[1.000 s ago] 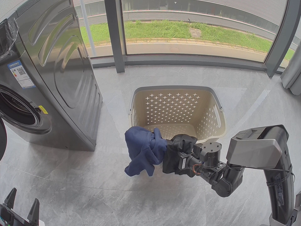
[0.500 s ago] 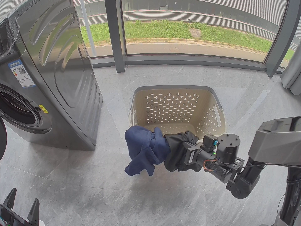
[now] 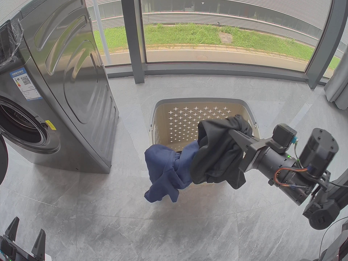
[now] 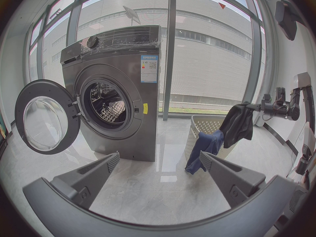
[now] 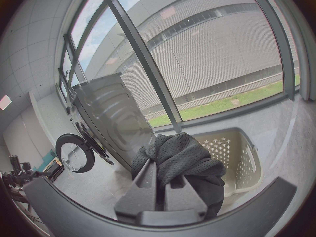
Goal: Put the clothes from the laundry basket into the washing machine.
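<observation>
My right gripper (image 3: pixel 237 135) is shut on a black garment (image 3: pixel 217 153), held up over the front of the beige laundry basket (image 3: pixel 203 104). From the right wrist, the fingers (image 5: pixel 146 185) pinch the black fabric (image 5: pixel 181 155). A blue garment (image 3: pixel 165 173) hangs over the basket's front left corner toward the floor, and its upper end runs up under the black one. The grey washing machine (image 3: pixel 65 73) stands at the left with its round door (image 4: pixel 46 116) swung open and its drum (image 4: pixel 107 102) exposed. My left gripper (image 3: pixel 28 228) is open, low at the near left, far from the basket.
Glass window walls with a dark pillar (image 3: pixel 132 33) run behind the basket. A curtain (image 3: pixel 339 84) hangs at the far right. Grey tiled floor (image 3: pixel 108 207) lies open between the basket and the washing machine front.
The right gripper has risen and swung to the right, lifting the black garment from the basket's front rim to above it. The blue garment's upper end was pulled up with it.
</observation>
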